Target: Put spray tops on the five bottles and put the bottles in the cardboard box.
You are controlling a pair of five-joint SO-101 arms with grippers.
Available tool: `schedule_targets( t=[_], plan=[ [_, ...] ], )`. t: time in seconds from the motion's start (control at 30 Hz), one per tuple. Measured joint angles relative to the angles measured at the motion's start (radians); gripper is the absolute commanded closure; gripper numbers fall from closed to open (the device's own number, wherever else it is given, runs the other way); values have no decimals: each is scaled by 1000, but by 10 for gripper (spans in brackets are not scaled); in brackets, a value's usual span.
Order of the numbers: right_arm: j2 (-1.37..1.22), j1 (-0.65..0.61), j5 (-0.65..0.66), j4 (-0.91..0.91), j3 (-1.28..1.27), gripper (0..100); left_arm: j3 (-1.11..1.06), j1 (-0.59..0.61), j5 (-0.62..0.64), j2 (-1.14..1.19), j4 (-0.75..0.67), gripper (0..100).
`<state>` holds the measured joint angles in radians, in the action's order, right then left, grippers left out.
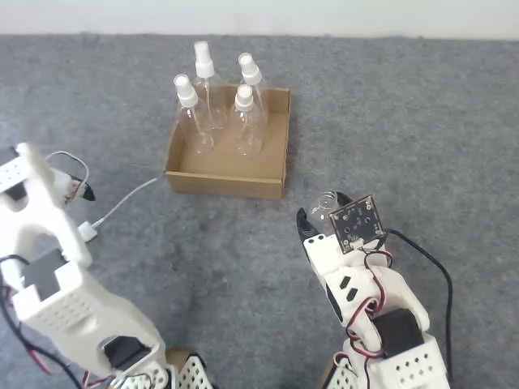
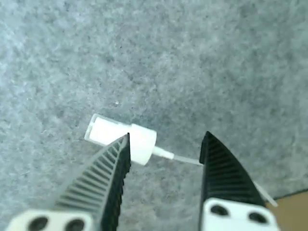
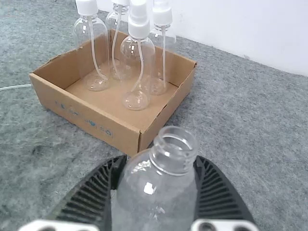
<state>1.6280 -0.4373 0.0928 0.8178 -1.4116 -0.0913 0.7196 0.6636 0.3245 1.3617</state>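
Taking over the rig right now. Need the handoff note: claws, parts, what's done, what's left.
Left claw: open, over the last spray top, which lies on its side on the carpet, not gripped.
Right claw: shut on the fifth bottle, upright, neck open with no top, on the near side of the cardboard box.
Done: four bottles with tops stand in the box.
Left: grip the top, fit it on the held bottle, set that bottle in the box.
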Motion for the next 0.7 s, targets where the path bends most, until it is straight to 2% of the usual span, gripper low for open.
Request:
schedule_targets(
  t=[0.27, 0.7],
  plan=[
    [2, 3, 0, -54, -55, 907, -84, -64, 8, -21, -48, 779],
    [2, 0, 0, -54, -55, 907, -101, -35, 11, -35, -98, 779]
  ],
)
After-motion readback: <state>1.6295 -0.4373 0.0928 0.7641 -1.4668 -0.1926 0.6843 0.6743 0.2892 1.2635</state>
